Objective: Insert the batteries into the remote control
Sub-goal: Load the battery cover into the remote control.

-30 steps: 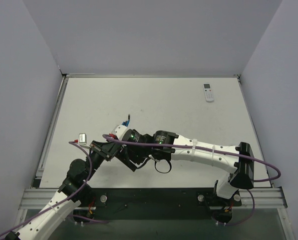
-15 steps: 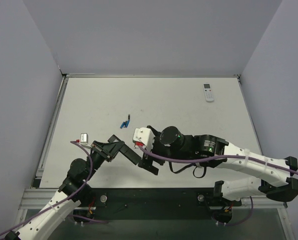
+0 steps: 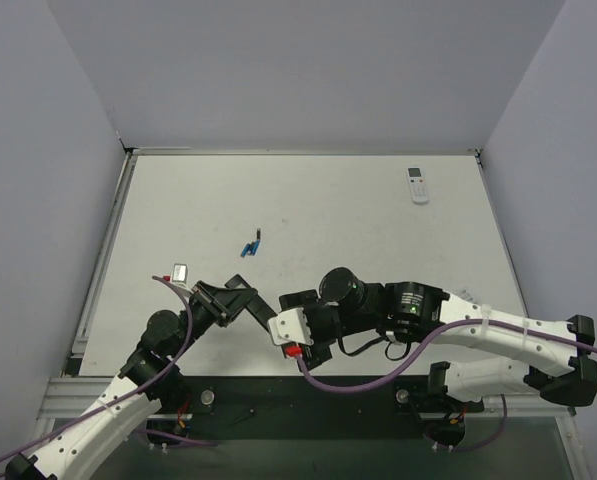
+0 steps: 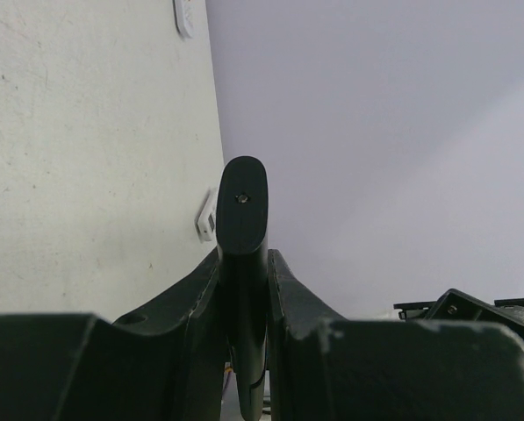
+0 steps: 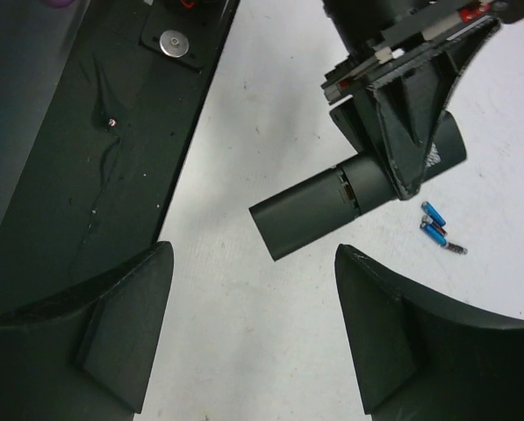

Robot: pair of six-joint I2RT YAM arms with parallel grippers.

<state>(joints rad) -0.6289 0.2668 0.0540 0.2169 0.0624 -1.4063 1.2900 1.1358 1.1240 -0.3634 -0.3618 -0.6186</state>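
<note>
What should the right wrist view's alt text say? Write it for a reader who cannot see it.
The left gripper clamps one end of a black remote control, holding it over a white table. A few small batteries, some blue, lie on the table nearby, and the right gripper's open fingers frame the bottom edge.

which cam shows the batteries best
Right wrist: the batteries lie clear on the table, blue ones and a dark one separable. Top external shows only a tiny blue cluster. Left wrist does not show them.
</note>
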